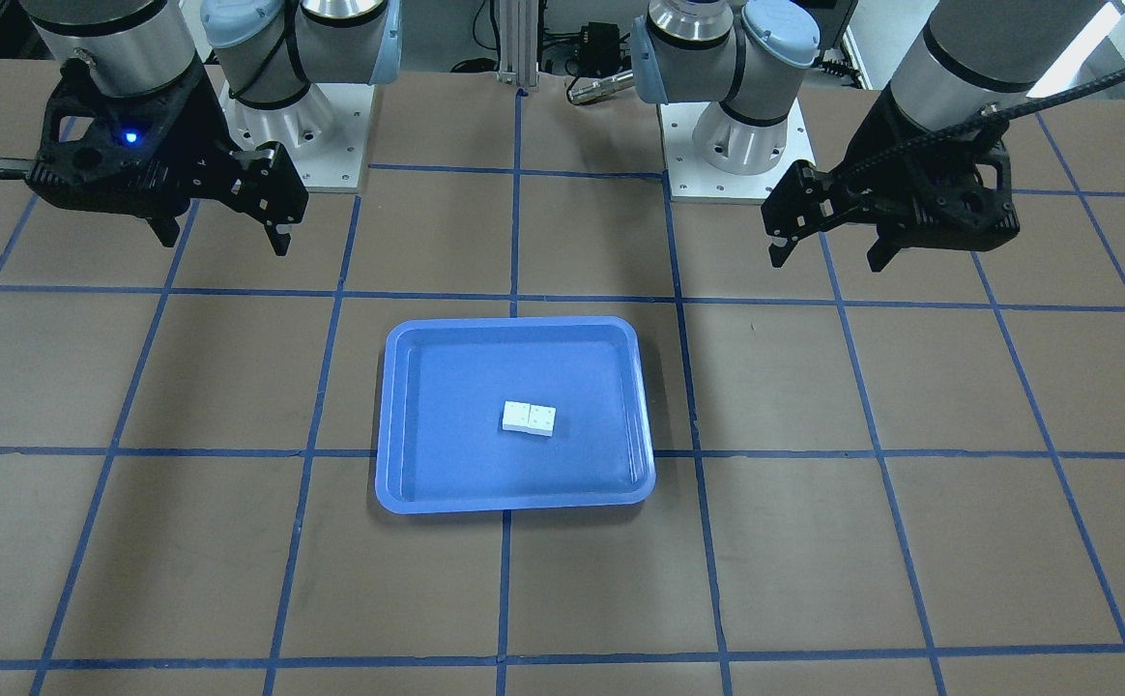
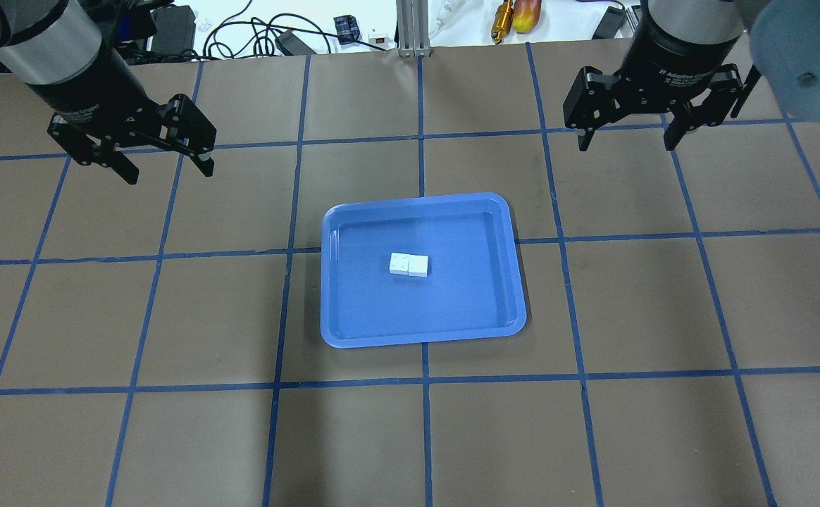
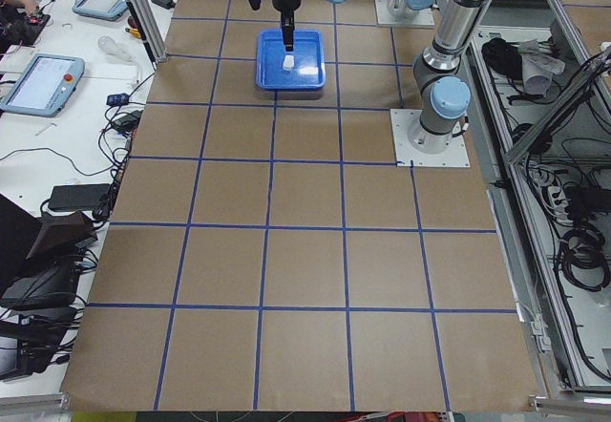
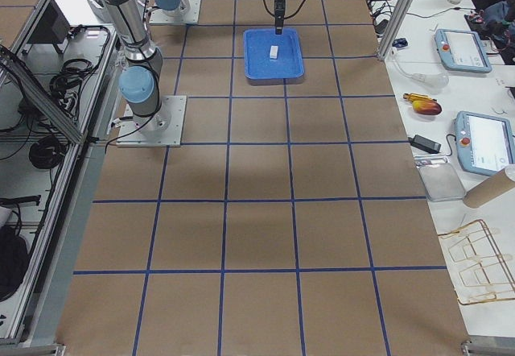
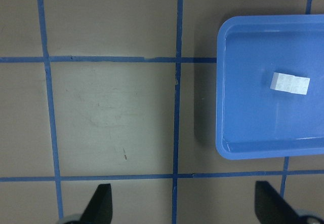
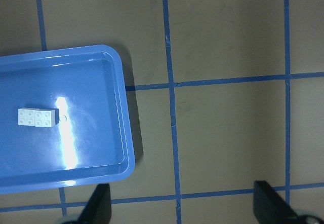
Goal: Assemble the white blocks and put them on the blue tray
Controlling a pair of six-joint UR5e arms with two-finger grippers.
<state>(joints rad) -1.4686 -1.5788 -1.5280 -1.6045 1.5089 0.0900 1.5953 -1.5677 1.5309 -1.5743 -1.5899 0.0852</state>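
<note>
White blocks (image 2: 408,265) lie side by side, touching, mid blue tray (image 2: 326,282). Can't tell if they're truly locked together. My left tool (image 2: 169,167) and right tool (image 2: 625,143) both hang wide open and empty over the surface, well apart from the tray. Placing looks done to me. Next I'd judge only parking clear, maybe checking the join.

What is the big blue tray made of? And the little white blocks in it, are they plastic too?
The blue tray looks like smooth, shiny plastic: light glares off its floor, and its corners are rounded. The white blocks look like hard plastic bricks, duller, with round moulded studs showing. This is only a guess from looks.
</note>
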